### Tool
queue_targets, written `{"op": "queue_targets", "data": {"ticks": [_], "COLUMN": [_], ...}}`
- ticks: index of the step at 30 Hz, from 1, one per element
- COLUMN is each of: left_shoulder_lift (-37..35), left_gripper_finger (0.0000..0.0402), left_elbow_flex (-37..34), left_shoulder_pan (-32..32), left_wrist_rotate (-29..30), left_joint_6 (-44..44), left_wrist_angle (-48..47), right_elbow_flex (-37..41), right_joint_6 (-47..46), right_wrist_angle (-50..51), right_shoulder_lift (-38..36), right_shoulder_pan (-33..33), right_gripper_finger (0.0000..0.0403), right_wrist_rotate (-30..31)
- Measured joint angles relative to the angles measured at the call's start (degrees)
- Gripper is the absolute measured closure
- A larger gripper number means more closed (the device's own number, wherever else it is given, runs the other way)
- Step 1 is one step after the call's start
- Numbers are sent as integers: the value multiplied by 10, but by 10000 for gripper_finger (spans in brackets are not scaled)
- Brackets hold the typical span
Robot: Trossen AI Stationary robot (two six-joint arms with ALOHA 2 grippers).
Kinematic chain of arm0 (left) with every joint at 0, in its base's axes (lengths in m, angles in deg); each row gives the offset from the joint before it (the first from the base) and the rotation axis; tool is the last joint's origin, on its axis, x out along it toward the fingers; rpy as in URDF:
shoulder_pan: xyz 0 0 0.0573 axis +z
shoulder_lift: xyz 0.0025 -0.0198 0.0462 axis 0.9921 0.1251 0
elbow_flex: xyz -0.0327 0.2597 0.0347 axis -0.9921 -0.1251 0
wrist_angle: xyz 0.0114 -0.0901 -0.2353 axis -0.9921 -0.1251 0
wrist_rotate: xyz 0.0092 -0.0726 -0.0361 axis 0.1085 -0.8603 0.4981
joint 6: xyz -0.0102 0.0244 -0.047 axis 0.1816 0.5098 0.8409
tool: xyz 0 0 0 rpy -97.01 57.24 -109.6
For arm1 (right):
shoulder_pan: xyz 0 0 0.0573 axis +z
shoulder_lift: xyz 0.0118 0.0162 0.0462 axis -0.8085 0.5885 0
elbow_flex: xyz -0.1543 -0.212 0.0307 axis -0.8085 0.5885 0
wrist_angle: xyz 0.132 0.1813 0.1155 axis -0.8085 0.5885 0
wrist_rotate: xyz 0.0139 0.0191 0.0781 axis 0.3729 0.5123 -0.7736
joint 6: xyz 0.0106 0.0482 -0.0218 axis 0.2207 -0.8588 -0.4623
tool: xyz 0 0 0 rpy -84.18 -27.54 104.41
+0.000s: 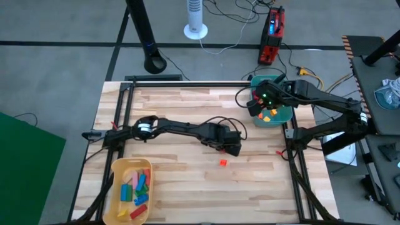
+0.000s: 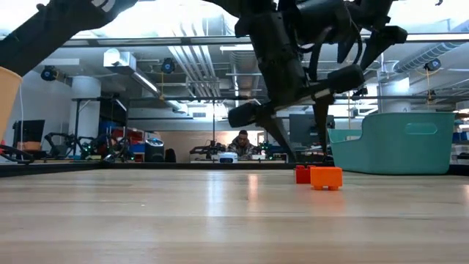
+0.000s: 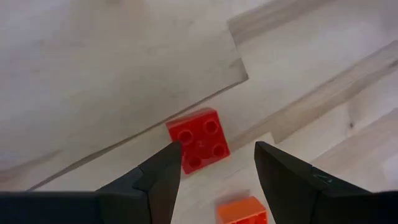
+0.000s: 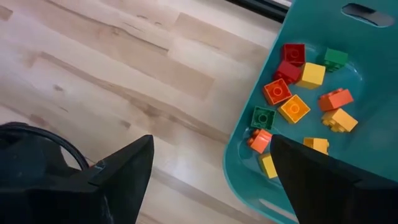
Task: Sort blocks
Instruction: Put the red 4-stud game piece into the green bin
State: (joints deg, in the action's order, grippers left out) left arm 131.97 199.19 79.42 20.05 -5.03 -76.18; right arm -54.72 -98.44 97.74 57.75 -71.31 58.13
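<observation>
A red block (image 3: pixel 199 139) lies flat, studs up, just beyond the left fingers (image 3: pixel 163 174); an orange block (image 3: pixel 244 210) lies between them.

You've got a pale wooden slatted table (image 1: pixel 187 112) with a rounded yellow plastic tray (image 1: pixel 119 169) sitting at its near left corner and a teal plastic bin (image 1: pixel 284 117) at its far right edge. Beyond the far edge, on your grey floor, a white tower fan (image 1: pixel 195 15) stands beside a red box-shaped device (image 1: pixel 272 36). Across the room, a person (image 2: pixel 242 141) is seated at a workbench.
</observation>
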Motion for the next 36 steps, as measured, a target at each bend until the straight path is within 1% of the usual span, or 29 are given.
{"op": "queue_targets", "data": {"ticks": [5, 11, 16, 20, 27, 32, 36], "left_shoulder_lift": [0, 0, 2, 2, -2, -3, -3], "left_gripper_finger": [208, 181, 166, 165, 167, 169, 177], "left_elbow_flex": [-7, -20, -33, -52, -90, -101, -109], "left_shoulder_pan": [3, 5, 5, 4, 0, -9, -19], "left_wrist_rotate": [-1, 0, 0, 5, 17, 34, 41], "left_joint_6": [-5, 1, 3, 5, 8, 5, 3], "left_wrist_angle": [11, 10, 25, 31, 85, 92, 95], "right_elbow_flex": [0, 0, 0, 0, 0, 0, 0], "right_joint_6": [1, 7, 10, 11, 14, 15, 15], "right_wrist_angle": [1, 0, 0, -2, -2, -3, -3], "right_shoulder_lift": [-3, -2, -2, -1, -1, -1, -1], "right_shoulder_pan": [0, 0, 0, 0, 0, 0, 0], "right_gripper_finger": [88, 78, 81, 87, 85, 78, 83], "right_wrist_rotate": [0, 0, 0, 0, 0, 1, 5]}}
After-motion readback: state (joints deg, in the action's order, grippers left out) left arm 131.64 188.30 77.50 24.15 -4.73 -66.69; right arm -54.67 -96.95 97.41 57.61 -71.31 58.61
